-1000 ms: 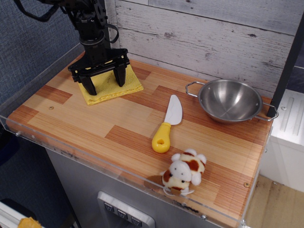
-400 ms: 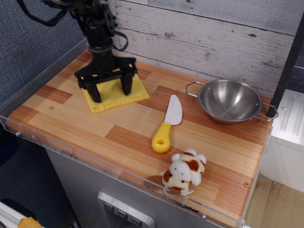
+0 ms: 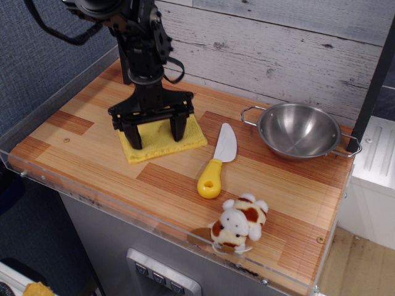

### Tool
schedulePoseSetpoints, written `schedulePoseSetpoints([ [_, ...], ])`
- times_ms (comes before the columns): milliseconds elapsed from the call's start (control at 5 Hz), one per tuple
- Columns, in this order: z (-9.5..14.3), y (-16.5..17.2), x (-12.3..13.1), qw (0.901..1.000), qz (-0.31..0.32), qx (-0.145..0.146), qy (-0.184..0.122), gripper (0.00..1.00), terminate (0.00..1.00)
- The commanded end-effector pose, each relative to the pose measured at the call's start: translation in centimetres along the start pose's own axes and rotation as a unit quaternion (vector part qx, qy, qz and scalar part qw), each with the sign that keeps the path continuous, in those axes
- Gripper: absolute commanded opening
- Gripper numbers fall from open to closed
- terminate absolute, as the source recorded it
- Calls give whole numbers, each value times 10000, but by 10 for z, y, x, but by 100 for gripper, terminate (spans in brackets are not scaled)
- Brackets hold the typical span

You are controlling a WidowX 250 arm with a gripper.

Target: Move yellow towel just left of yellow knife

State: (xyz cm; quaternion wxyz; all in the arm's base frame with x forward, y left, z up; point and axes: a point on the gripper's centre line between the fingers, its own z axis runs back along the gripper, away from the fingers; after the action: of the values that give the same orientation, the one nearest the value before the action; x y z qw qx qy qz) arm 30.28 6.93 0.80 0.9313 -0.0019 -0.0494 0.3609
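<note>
The towel (image 3: 162,140) has been slid across the table (image 3: 92,154) toward the knife (image 3: 218,161); a second ago it lay well to the left of the knife near the back corner, and now its right edge is just beside the blade, apart from it by a narrow strip of wood; the gripper (image 3: 156,131) has travelled with it. The jaws are spread wide, one fingertip pressed down near the towel's left front part and the other near its right side, so the cloth is being dragged flat rather than pinched or lifted. The knife, the pan (image 3: 299,131) to its right and the plush toy (image 3: 239,223) in front of it are seen where they were; nothing has been knocked. It is judged that the move is still under way; a further slide toward the front and then release by lifting seem to be left; a longer push could carry the towel against the blade.

The back part of the towel is covered by the gripper body, so any bunching there cannot be seen; whether the fingertips truly press the cloth or only touch it is hard to make out; the upper arm is cut off by the top edge.
</note>
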Motion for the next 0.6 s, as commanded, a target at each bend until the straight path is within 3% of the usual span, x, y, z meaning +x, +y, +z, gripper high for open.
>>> schedulePoseSetpoints([
  [0,0,-1,-49,9995,-209,-5,239,100,0],
  [400,8,20,-81,9992,-148,113,350,100,0],
])
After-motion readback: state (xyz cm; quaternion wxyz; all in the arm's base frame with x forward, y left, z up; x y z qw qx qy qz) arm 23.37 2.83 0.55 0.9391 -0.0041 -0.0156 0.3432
